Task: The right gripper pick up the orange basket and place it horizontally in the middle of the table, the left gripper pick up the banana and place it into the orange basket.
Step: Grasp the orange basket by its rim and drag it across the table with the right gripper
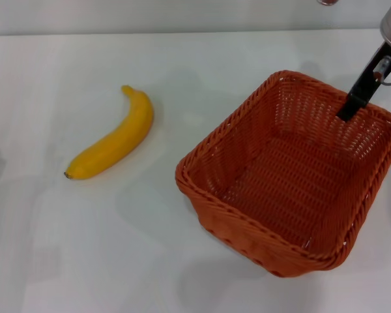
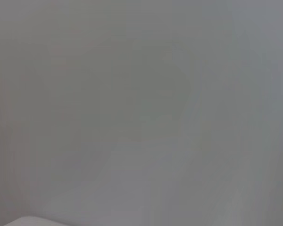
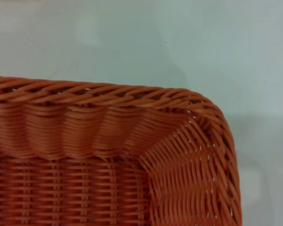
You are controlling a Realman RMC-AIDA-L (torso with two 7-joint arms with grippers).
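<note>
The orange basket (image 1: pixel 293 176) stands on the right side of the white table (image 1: pixel 85 248), turned at a slant, with nothing inside it. My right gripper (image 1: pixel 352 101) comes down from the upper right at the basket's far right rim, its black tip just inside the wall. The right wrist view shows only a rounded corner of the basket (image 3: pixel 132 141) and its braided rim over the table (image 3: pixel 179 42). The yellow banana (image 1: pixel 114 140) lies alone on the table to the left of the basket, stem pointing away from me. My left gripper is out of view; its wrist view shows only a blank pale surface.
The table's far edge (image 1: pixel 182 32) runs along the top of the head view. A small part of my right arm peeks in beyond it at the upper right. Bare tabletop lies between the banana and the basket and along the near side.
</note>
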